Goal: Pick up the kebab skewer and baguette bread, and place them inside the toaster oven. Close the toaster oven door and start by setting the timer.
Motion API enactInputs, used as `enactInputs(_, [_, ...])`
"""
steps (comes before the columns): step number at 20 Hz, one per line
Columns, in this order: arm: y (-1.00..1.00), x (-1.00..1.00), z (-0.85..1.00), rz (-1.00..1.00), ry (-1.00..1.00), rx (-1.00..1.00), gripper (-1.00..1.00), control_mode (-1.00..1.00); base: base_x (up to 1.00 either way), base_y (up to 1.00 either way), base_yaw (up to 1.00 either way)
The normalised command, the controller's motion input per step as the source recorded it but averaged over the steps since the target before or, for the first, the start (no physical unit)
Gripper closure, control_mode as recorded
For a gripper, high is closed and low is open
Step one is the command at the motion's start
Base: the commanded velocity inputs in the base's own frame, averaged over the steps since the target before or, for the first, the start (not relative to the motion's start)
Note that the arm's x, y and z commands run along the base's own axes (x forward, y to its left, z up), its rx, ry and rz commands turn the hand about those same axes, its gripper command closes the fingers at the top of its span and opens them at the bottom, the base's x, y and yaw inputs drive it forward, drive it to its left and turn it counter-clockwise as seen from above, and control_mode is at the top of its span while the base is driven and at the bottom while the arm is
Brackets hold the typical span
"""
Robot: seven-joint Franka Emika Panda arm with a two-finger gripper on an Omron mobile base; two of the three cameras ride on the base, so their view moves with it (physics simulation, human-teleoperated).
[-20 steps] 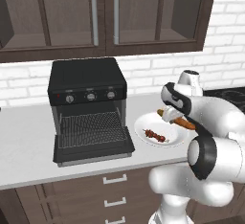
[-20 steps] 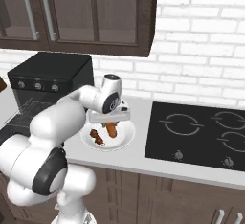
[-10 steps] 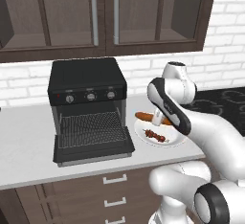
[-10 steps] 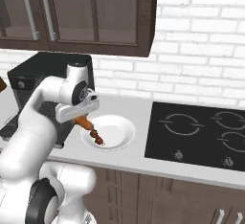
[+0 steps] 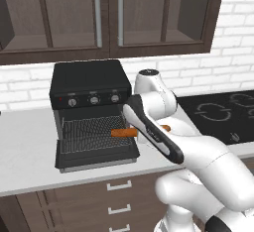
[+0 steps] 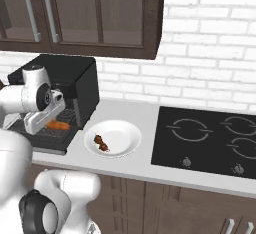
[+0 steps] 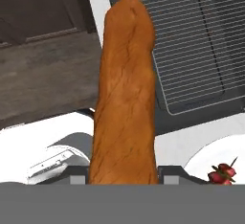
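My gripper [image 7: 123, 177] is shut on the baguette bread [image 7: 124, 98], an orange-brown loaf that sticks out ahead of the fingers. In the base views the baguette bread [image 5: 124, 133] hangs level in front of the black toaster oven [image 5: 89, 85], just above its wire rack [image 5: 92, 126] and the dropped toaster oven door [image 5: 96, 154]. From the right side the gripper [image 6: 50, 124] hovers at the oven's open mouth. The kebab skewer [image 6: 101, 143] lies on the white plate [image 6: 125, 134], to the right of the oven.
A black cooktop [image 6: 210, 138] takes up the counter right of the plate. Dark wall cabinets [image 5: 109, 13] hang above the oven. My own forearm [image 5: 154, 137] crosses in front of the plate in the left base view.
The arm has swung left from the plate to the oven's open front, carrying the baguette with it. The kebab skewer has stayed on the plate.
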Motion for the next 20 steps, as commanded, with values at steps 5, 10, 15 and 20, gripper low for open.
enactInputs(5, [0.92,-0.02,0.3,0.31,-0.14,0.0,1.0,-1.0,0.0,0.0,0.0])
enactInputs(10, [0.64,0.06,0.07,0.16,-0.37,0.0,1.0,-1.0,0.0,0.0,0.0])
enactInputs(15, [0.18,0.54,0.0,0.05,-0.31,0.03,1.0,-1.0,0.0,0.0,0.0])
enactInputs(20, [0.0,0.82,-0.11,0.0,-0.16,0.04,1.0,-1.0,0.0,0.0,0.0])
